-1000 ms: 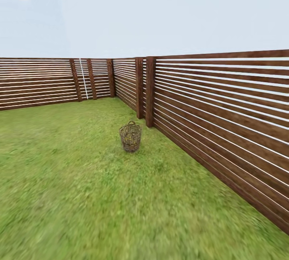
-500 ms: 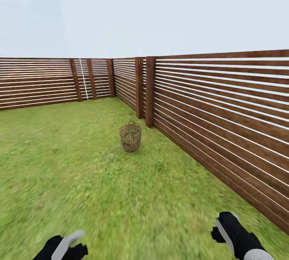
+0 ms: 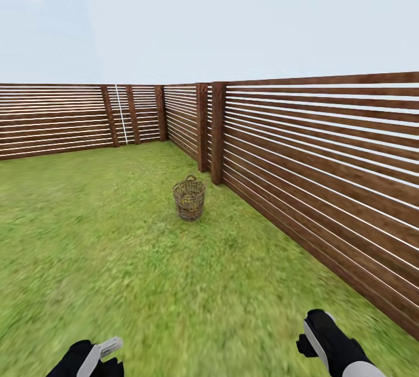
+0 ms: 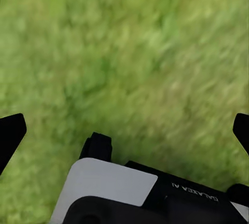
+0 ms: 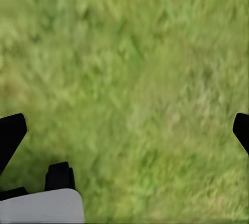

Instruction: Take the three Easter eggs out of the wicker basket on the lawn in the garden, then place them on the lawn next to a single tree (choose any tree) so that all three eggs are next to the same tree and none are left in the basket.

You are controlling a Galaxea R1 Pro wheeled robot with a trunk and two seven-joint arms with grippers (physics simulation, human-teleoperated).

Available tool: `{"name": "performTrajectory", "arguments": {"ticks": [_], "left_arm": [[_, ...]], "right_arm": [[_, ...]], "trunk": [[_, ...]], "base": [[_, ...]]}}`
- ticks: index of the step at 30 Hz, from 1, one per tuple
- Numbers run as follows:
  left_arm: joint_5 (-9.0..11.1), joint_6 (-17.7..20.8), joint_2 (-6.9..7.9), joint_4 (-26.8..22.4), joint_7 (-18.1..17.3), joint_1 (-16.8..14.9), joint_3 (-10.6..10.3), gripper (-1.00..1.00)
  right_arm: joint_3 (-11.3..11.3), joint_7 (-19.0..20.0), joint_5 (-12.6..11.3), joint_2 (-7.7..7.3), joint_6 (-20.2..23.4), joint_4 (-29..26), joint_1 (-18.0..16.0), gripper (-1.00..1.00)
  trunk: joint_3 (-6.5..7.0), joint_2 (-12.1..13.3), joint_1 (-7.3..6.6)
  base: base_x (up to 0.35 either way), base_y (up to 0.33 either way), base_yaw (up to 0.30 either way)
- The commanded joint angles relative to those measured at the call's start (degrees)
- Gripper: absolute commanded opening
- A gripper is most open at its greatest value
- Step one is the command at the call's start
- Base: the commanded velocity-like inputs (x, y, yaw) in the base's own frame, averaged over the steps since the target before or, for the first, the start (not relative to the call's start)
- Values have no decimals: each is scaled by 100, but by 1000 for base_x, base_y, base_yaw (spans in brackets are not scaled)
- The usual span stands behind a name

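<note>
Wicker basket on lawn nr fence, grass btwn.

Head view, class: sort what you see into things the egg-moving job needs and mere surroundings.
Job:
- wicker basket, yellow showing through its weave
- lawn
- left gripper, open
- right gripper, open

Surroundings:
- slatted wooden fence
- sky
</note>
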Motion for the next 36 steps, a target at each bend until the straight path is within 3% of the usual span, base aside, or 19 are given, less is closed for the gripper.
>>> {"name": "performTrajectory", "arguments": {"ticks": [1, 8, 11, 12, 14, 16, 20, 23, 31, 36], "left_arm": [[46, -14, 3, -10, 28, -3, 15, 100], [42, -58, 72, -93, 5, -3, 26, 100], [40, -58, 292, -86, -42, -3, 20, 100], [37, -58, 385, -68, -74, -3, 17, 100], [39, -58, 532, -72, -205, -3, 15, 100], [37, -58, 612, -74, -385, -3, 14, 100], [33, -57, 640, -46, -596, -3, 5, 100], [33, -58, 645, -39, -608, -3, 5, 100], [26, -62, 666, -63, -613, -3, 13, 100], [28, -66, 659, -54, -606, -3, 13, 100]], "right_arm": [[3, -9, 18, 37, 22, 58, -2, 100], [10, -19, 29, 76, -305, 235, -3, 100], [-20, 10, 57, -2, -333, 247, -3, 100], [-41, 23, 55, -108, -334, 256, -3, 100], [-50, 67, 26, -472, -336, 275, -3, 100], [-26, 230, 1, -754, -341, 300, -3, 100], [-12, 581, 46, -967, -357, 465, -3, 100], [0, 593, 71, -957, -360, 489, -3, 100], [5, 331, 84, -738, -380, 523, -3, 100], [5, 310, 84, -705, -388, 525, -3, 100]], "trunk": [[-6, -3, 0], [-6, -3, 0], [-6, -3, 0], [-6, -3, 0], [-6, -3, 0], [-6, -3, 0], [-6, -3, 0], [-6, -3, 0], [-6, -3, 0], [-6, -3, 0]], "base": [[195, 0, 0], [297, 52, 0], [328, 40, 0], [329, 15, 0], [329, 8, 0], [329, 3, 0], [329, 1, 0], [329, 0, 0], [324, 76, 0], [294, 212, 0]]}}
